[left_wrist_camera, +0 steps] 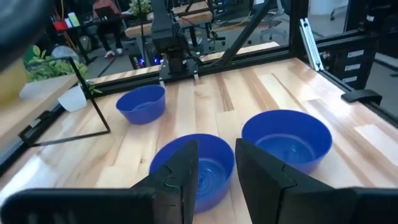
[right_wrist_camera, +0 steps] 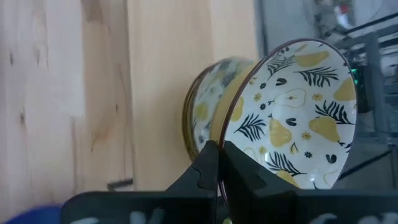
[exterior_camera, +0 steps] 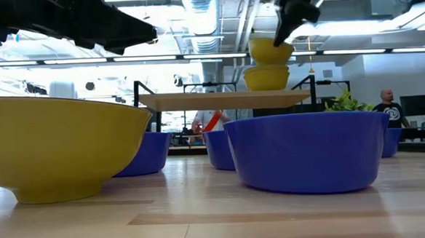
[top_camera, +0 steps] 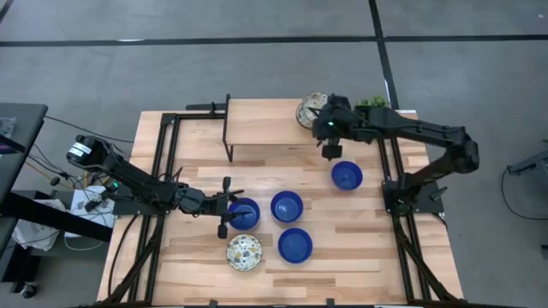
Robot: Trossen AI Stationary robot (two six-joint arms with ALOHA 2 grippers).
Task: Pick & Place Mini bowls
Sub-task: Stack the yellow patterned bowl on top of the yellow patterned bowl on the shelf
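Reached in low from the left edge of the worktop (top_camera: 360, 235), forearm stretched toward the centre: left pincer (top_camera: 229, 209) spread, its fingers (left_wrist_camera: 180, 174) hovering above a blue bowl (top_camera: 244, 212), clear of its rim. Seen from the left wrist, a second blue bowl (left_wrist_camera: 286, 138) just beside it and a third blue bowl (left_wrist_camera: 142, 103) farther off, near the right arm's base.

Extended from the right side, elbow bent, wrist turned over the far part of the worktop: right pincer (right_wrist_camera: 218, 163) pressed together on the rim of a patterned bowl (right_wrist_camera: 291, 112), white with yellow pears and dark leaves inside. Held tilted, just above another patterned bowl (right_wrist_camera: 208, 118) that sat on a raised wooden shelf (top_camera: 265, 124) at the far side. From table height, showed as one yellow bowl over another on the shelf, the upper one hanging from the pincer.

On the worktop otherwise: a blue bowl (top_camera: 287, 206) in the middle, another (top_camera: 295, 245) nearer, one more (top_camera: 347, 176) to the right below the right arm, and a patterned bowl (top_camera: 245, 252) at the near left. Small green plant (top_camera: 372, 103) at the far right corner. People (exterior_camera: 389, 108) visible in the room beyond.
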